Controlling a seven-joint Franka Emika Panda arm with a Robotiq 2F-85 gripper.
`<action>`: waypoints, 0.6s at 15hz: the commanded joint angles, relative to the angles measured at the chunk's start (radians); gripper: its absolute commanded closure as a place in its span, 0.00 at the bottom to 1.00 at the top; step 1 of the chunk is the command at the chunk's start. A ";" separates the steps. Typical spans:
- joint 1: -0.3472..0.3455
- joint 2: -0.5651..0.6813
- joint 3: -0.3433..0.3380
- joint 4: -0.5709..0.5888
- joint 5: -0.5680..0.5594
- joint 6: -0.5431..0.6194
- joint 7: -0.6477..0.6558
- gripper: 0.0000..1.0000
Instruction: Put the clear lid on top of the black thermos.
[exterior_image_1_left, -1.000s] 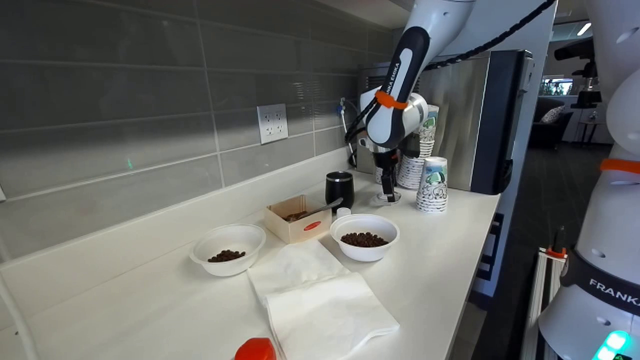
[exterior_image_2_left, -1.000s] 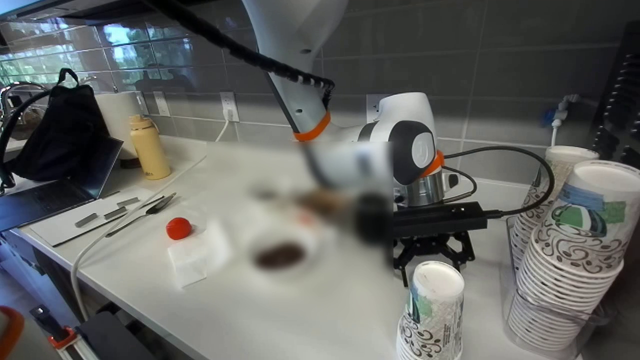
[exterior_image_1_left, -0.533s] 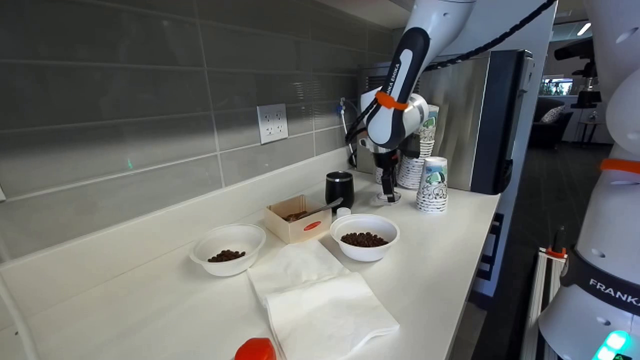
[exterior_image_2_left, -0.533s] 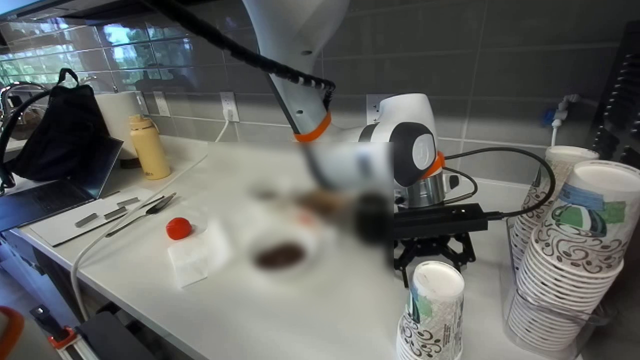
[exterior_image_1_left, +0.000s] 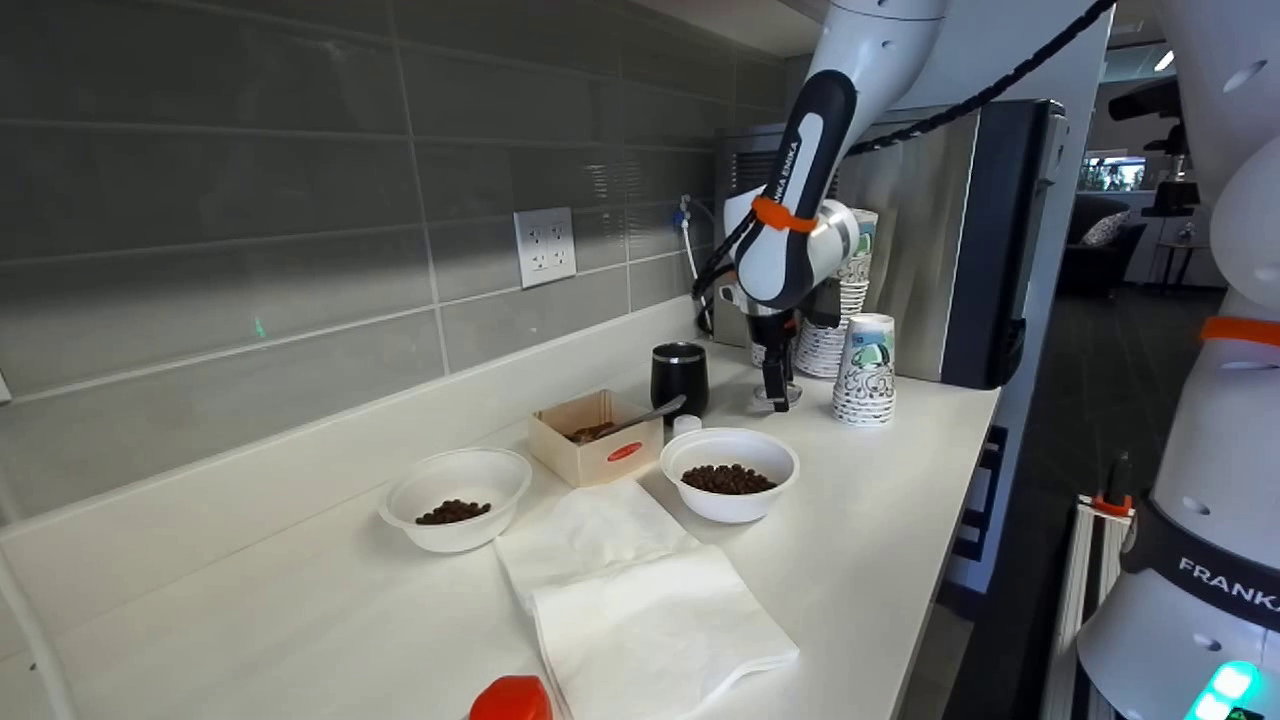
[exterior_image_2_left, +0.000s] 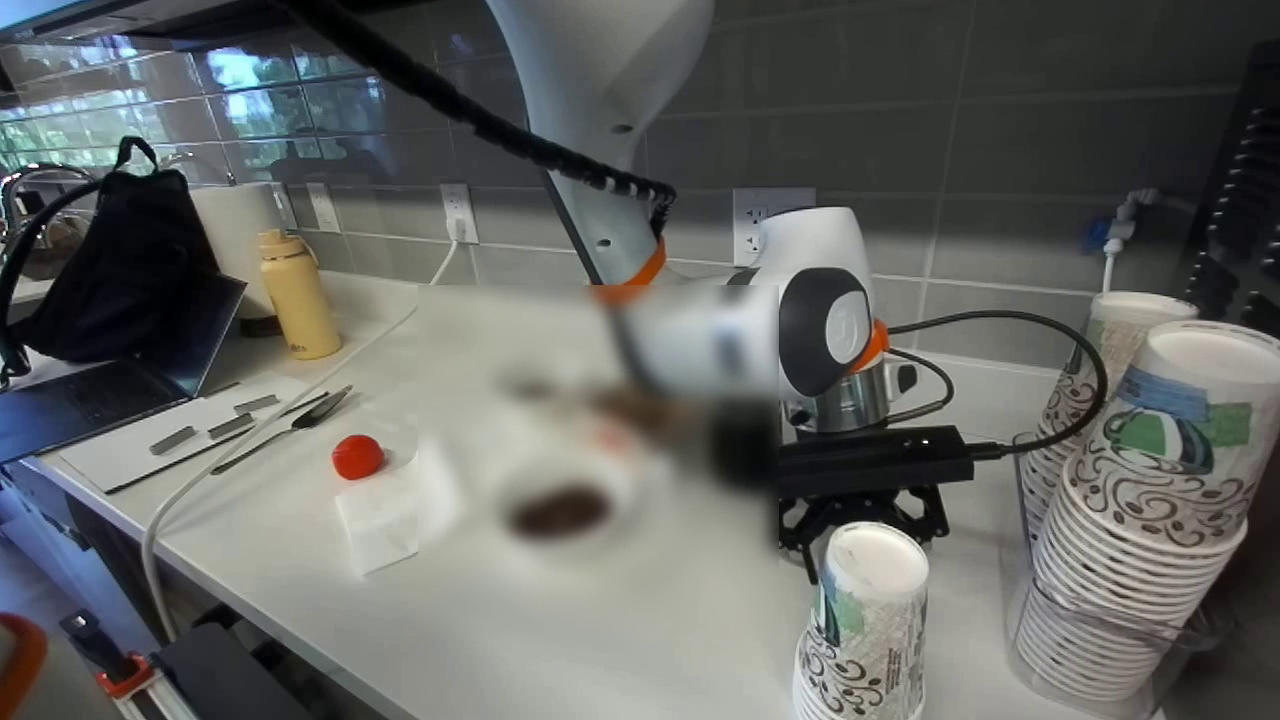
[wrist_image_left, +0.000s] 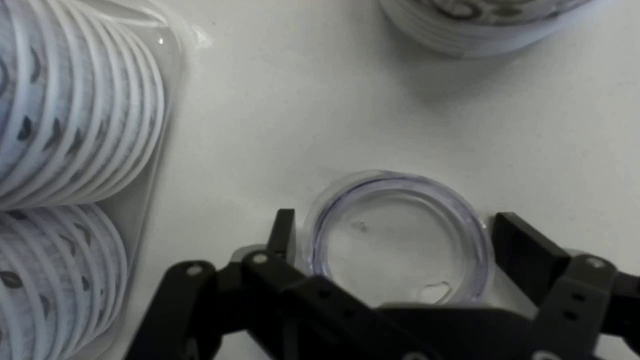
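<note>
The clear lid (wrist_image_left: 390, 245) lies flat on the white counter in the wrist view. My gripper (wrist_image_left: 392, 232) is open around it, one finger on each side. A small gap shows at the left finger; the right finger is very near or touching the rim. The gripper body hides the lid's near edge. In an exterior view the gripper (exterior_image_1_left: 777, 397) points down at counter level, partly in front of the lid (exterior_image_1_left: 793, 392). The black thermos (exterior_image_1_left: 679, 382) stands upright with its silver rim bare, beside the gripper near the wall.
A stack of patterned cups (exterior_image_1_left: 865, 372) stands close beside the gripper. Taller cup stacks (exterior_image_2_left: 1150, 520) stand in a clear tray. A wooden box (exterior_image_1_left: 597, 440) with a spoon, a small white cap (exterior_image_1_left: 686, 425) and a white bowl (exterior_image_1_left: 730, 500) are near the thermos. An exterior view is blurred in its middle.
My hand has moved down slightly, bringing the open fingers lower around the lid. The thermos, bowls and cups have not moved.
</note>
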 joint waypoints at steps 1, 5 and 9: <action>-0.009 0.026 -0.001 0.009 -0.017 0.038 0.013 0.32; -0.010 0.003 -0.008 0.000 -0.019 0.049 0.014 0.37; -0.003 -0.045 -0.006 -0.019 -0.017 0.045 0.014 0.37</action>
